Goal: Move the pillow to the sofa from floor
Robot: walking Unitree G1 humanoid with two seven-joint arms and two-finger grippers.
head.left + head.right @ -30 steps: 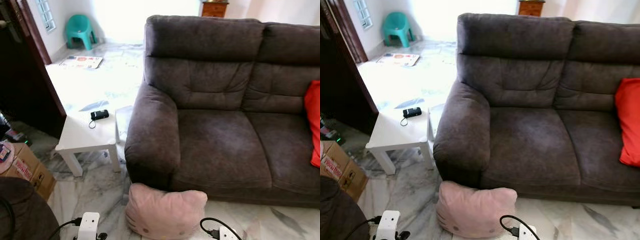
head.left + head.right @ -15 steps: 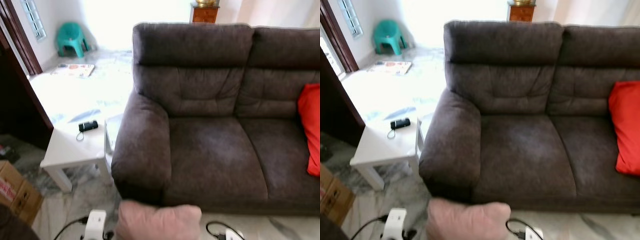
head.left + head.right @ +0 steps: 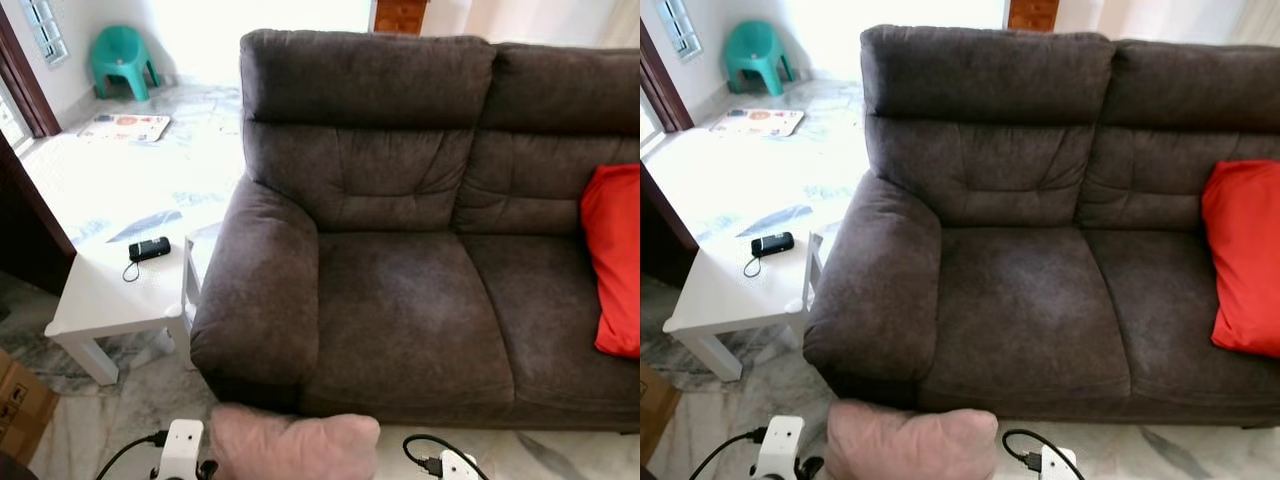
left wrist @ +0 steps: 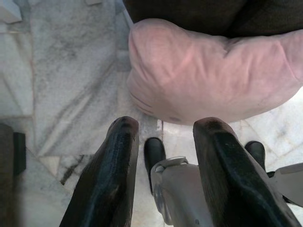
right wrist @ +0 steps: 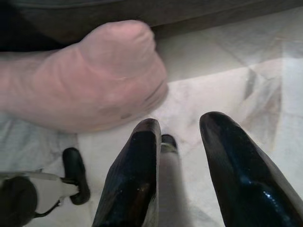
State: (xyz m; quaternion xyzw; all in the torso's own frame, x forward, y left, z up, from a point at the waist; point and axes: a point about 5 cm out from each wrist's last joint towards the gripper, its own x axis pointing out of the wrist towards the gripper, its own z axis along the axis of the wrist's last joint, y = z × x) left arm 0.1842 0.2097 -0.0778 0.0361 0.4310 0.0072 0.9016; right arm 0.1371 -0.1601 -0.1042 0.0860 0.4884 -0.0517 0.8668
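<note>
Pink pillow (image 3: 294,446) lies on the marble floor (image 3: 110,420), pressed against the front base of the dark brown sofa (image 3: 400,300). Left gripper (image 4: 163,135) and right gripper (image 5: 182,135) each hover just short of it, one at either end. Both pairs of fingers are spread apart, holding nothing and not touching the pillow.

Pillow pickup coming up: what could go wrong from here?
1. The pink pillow leans against the sofa base, and both hands, left hand and right hand, are open and short of it; a one-sided grasp on soft fabric may slip.
2. The left hand's view shows the grey legs of a base beyond its fingers, so the hand and the base could collide when closing in.
</note>
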